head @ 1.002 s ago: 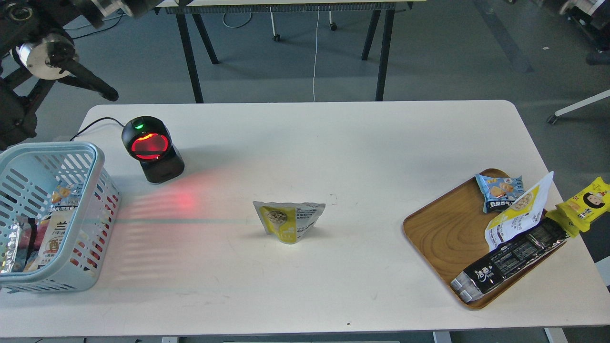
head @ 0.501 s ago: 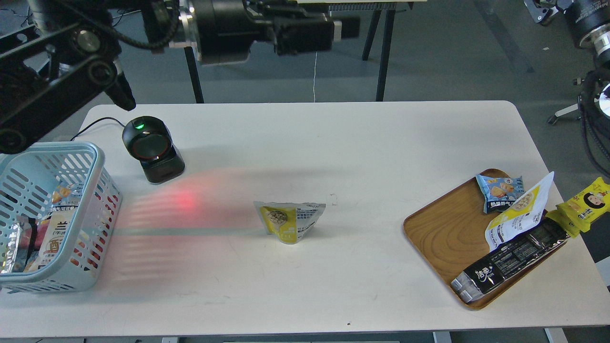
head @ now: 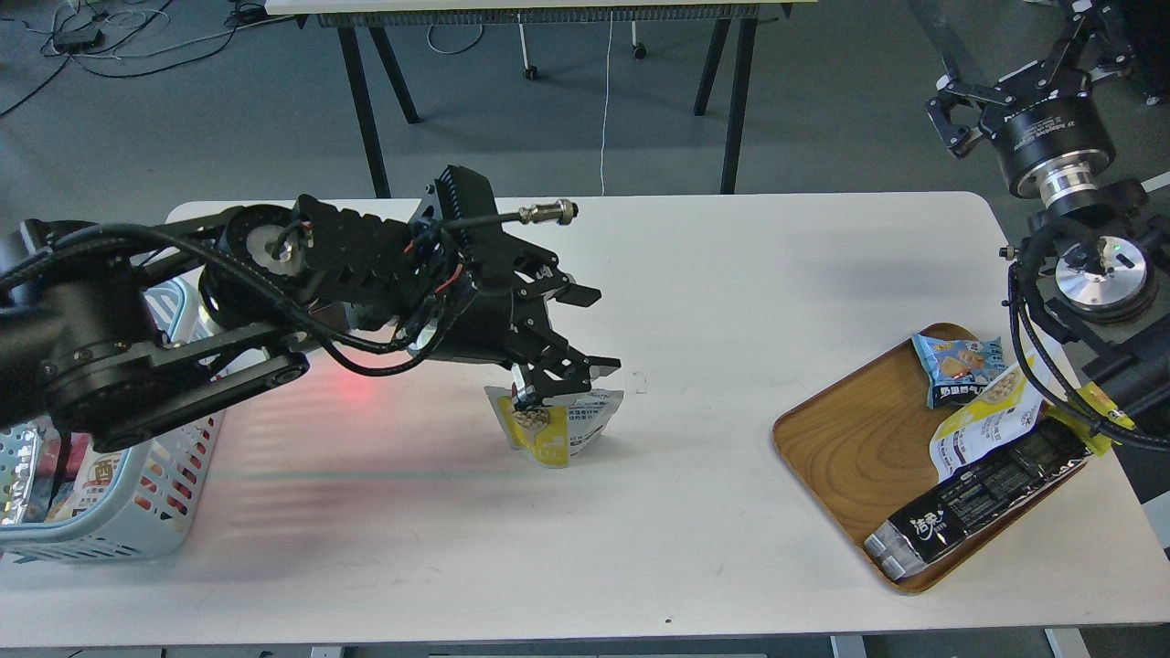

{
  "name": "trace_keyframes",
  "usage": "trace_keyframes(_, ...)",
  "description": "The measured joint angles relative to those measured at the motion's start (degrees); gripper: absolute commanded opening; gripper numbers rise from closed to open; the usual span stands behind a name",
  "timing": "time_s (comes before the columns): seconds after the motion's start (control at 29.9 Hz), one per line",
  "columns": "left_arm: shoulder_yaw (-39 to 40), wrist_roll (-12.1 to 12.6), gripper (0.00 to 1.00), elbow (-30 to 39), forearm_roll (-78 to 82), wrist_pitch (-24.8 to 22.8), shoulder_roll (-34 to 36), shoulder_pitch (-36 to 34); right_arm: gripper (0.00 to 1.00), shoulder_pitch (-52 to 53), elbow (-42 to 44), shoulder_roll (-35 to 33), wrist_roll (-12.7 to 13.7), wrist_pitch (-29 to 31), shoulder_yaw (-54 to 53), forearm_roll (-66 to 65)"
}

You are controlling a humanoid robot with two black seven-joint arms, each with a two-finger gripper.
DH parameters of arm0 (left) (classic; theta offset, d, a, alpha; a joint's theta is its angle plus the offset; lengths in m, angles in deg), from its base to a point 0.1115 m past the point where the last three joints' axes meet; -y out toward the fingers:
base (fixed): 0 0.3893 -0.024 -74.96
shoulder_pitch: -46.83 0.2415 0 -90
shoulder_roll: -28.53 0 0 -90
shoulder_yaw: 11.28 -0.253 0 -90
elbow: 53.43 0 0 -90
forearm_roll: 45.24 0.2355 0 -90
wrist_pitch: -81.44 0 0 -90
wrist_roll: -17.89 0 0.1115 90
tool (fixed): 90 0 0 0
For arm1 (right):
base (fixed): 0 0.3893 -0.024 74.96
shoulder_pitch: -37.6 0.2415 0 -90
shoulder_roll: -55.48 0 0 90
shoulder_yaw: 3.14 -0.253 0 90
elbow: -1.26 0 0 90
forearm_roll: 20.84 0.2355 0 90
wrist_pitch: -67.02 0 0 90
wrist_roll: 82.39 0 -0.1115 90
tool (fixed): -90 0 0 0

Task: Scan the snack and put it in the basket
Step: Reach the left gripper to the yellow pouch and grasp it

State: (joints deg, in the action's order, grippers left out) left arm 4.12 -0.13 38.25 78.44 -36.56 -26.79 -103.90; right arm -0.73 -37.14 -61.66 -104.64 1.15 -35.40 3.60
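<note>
The snack (head: pixel 558 434) is a small pouch with a yellow front and a white-grey top, standing near the middle of the white table (head: pixel 695 274). My left gripper (head: pixel 569 379) comes in from the left and hangs right over the pouch's top edge. Its fingers are spread and one fingertip (head: pixel 526 395) is down at the pouch's top. I cannot tell whether it touches. The pale blue slotted basket (head: pixel 137 530) stands at the left edge, partly hidden by my left arm. My right gripper (head: pixel 1019 78) is raised off the table's far right corner, spread and empty.
A rectangular wooden tray (head: pixel 850 448) at the right holds a blue packet (head: pixel 955 370), a larger white-and-yellow pouch (head: pixel 983 425) and a long black packet (head: pixel 983 498). A red glow (head: pixel 356 388) lies on the table. The basket holds several packets.
My left arm has swung down from the far left to the table's middle, with its gripper now over the snack, and it now hides the scanner. My right arm has come further into view.
</note>
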Motion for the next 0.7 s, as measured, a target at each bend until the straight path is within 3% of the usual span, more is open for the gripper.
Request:
trace_keyframes(0.33, -3.01, -2.51, 0.66, -0.31, 1.32, 0.0, -0.07, 2.62, 0.99, 0.32, 0.08, -0.84, -0.03, 0.12, 0.33, -0.13)
trace_keyframes(0.5, -3.24, -2.64, 0.54, -0.58, 1.32, 0.0, 0.01, 2.62, 0.99, 0.14, -0.03, -0.88, -0.03, 0.14, 0.42, -0.26)
trace_keyframes(0.7, -4.1, -2.61, 0.29, -4.37, 1.33, 0.0, -0.54, 3.08, 0.99, 0.1, -0.1, -0.66, -0.14, 0.11, 0.42, -0.33)
